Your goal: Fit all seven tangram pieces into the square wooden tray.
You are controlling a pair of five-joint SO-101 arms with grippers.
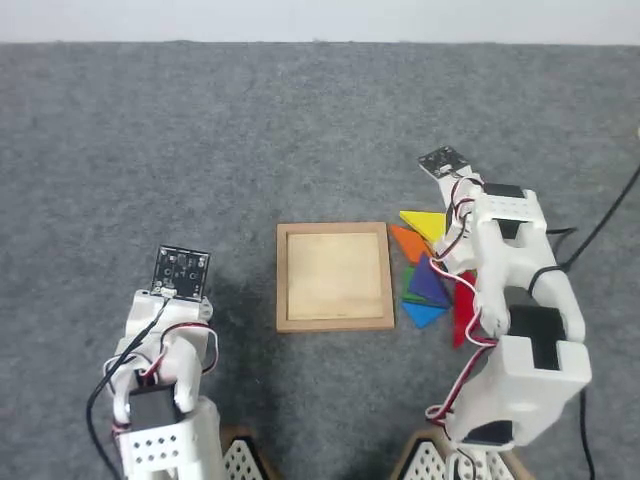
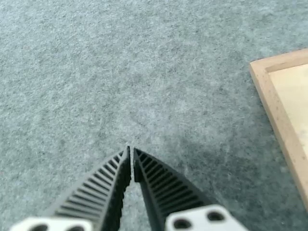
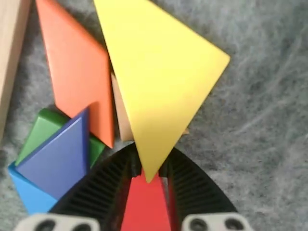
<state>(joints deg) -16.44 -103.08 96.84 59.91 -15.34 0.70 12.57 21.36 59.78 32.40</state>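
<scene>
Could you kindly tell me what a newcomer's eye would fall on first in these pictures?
The bright heap of tangram pieces beside the wooden tray draws the eye first, with the right gripper at the tip of the yellow triangle. The tray lies empty mid-table, and the left gripper hangs shut over grey carpet.

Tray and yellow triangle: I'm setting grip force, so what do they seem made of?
The tray looks like pale, unvarnished wood: matte, with faint grain. The yellow triangle is smooth, evenly coloured and slightly glossy: painted wood or plastic, I cannot tell which.
</scene>
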